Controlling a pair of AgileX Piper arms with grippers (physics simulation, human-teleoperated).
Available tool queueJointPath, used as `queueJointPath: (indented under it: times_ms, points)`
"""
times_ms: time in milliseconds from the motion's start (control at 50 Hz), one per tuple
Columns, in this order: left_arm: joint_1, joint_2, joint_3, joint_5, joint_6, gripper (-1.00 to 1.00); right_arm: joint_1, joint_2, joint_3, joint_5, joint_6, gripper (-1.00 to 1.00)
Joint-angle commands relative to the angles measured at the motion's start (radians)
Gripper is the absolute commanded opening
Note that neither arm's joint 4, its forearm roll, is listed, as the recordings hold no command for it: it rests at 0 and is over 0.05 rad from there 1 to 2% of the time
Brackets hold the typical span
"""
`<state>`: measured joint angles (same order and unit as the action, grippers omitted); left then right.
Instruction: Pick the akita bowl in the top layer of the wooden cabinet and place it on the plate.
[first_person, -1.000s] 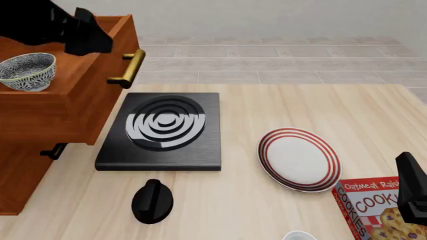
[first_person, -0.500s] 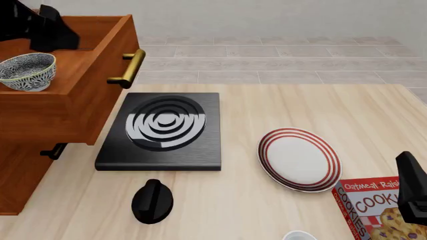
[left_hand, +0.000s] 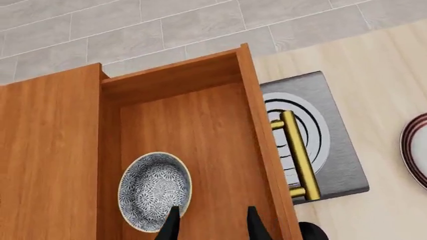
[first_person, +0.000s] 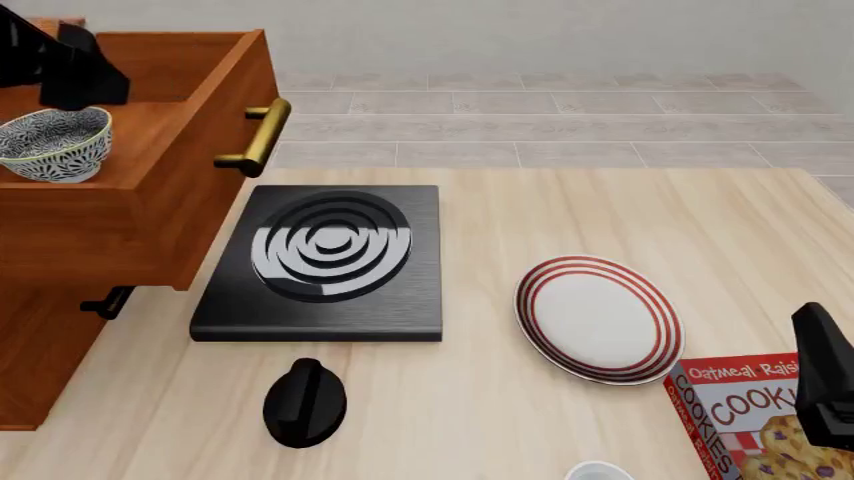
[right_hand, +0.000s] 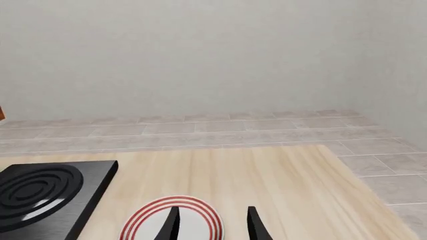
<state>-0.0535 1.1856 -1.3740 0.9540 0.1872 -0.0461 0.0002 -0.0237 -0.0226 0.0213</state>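
At far left, the large reddish-brown wooden cabinet (first_person: 54, 330) has its top layer (first_person: 160, 200), a brass-handled drawer, pulled out, so its contents are reachable from above; the akita bowl (first_person: 54, 143), small, round, net-patterned in black and white, sits upright inside, mouth up, with no long axis; the left gripper (left_hand: 210, 225) hovers over it, fingers apart, one tip above the bowl's rim, apparently lining up a grasp; rightward, well apart, the white red-ringed plate (first_person: 599, 317) lies flat; the right gripper (right_hand: 210, 222) hangs well to the right of it, fingers apart, empty.
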Motion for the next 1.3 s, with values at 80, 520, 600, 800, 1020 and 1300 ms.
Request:
queueJointPath:
  times_ms: [80, 520, 600, 800, 1020, 1300]
  points:
    - [0.059, 0.055, 0.012, -0.037, 0.015, 1.0, -0.002, 0.0, 0.0, 0.001, 0.003, 1.0]
    - [0.088, 0.112, 0.055, -0.088, 0.022, 1.0, -0.001, 0.0, 0.002, 0.003, 0.006, 1.0]
    - [0.1, 0.117, 0.06, -0.096, 0.027, 1.0, -0.002, 0.0, 0.001, 0.004, 0.006, 1.0]
    - [0.11, 0.131, 0.093, -0.125, 0.03, 1.0, -0.003, 0.0, 0.003, 0.002, 0.008, 1.0]
    - [0.119, 0.143, 0.113, -0.148, 0.033, 1.0, -0.005, 0.0, 0.003, 0.002, 0.011, 1.0]
    - [0.128, 0.144, 0.16, -0.181, 0.035, 1.0, -0.005, 0.0, 0.003, 0.002, 0.012, 1.0]
